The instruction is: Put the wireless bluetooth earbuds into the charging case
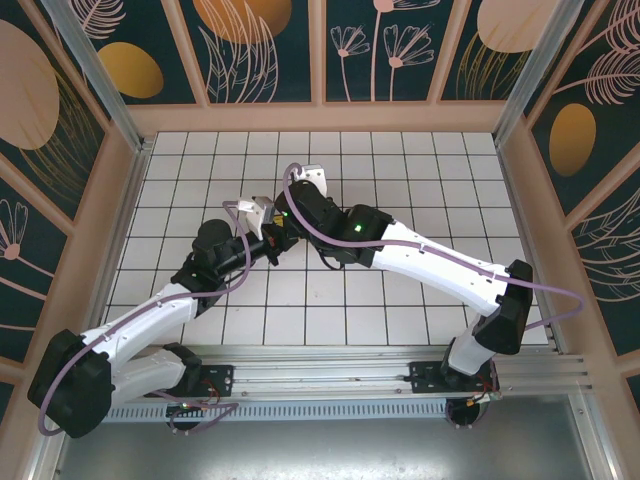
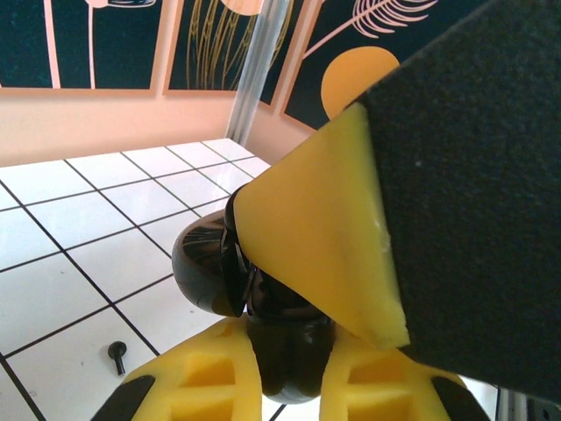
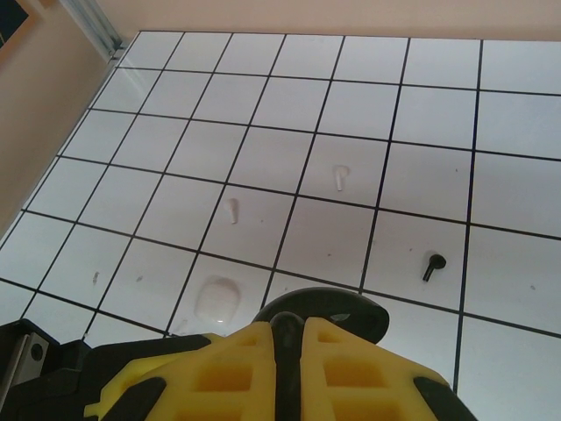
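White shells (image 1: 455, 268) and black joints (image 1: 505, 305) are being shown on the left arm (image 1: 150, 320) and right arm (image 1: 420, 250), with a mauve cable (image 1: 575, 300) being run along each. Yellow ribbed fingers (image 3: 245, 373) are being carried by the left gripper (image 2: 285, 355) and right gripper (image 3: 289, 331).

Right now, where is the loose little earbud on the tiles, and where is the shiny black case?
earbud (image 3: 430, 267), right wrist view, on the middle of its body, lying on a white tile.
charging case (image 2: 203, 263), left wrist view, on its glossy rounded side.
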